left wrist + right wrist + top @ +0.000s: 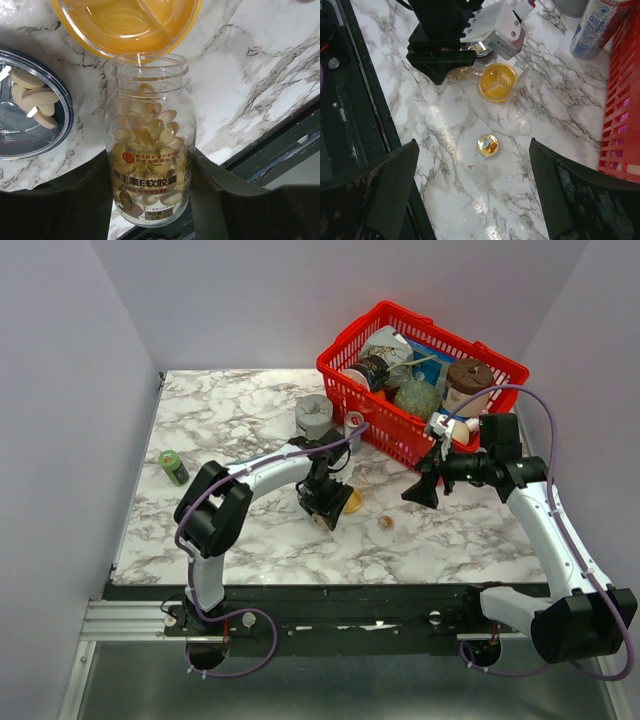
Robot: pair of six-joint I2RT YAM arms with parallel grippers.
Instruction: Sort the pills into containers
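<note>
My left gripper (pixel 149 200) is shut on a clear pill bottle (pixel 149 145) full of yellow softgel pills. The bottle has no cap, and its mouth lies at the rim of the translucent orange container (pixel 127 22), which looks empty. To the left sits the silvery container (pixel 10 145) with a dark bluish inside, holding several beige tablets (pixel 35 95). From above, the left gripper (pixel 325 502) is just left of the orange container (pixel 353 501). My right gripper (pixel 425 485) hovers open above the table, with nothing between its fingers. Below it I see the orange container (pixel 497 82).
A small gold bottle cap (pixel 487 145) lies on the marble between the arms. A red wire basket (pixel 420 380) full of items stands at the back right. A grey squat cylinder (pixel 314 415) and a white and blue drink can stand beside it. A green drink can stands at the left.
</note>
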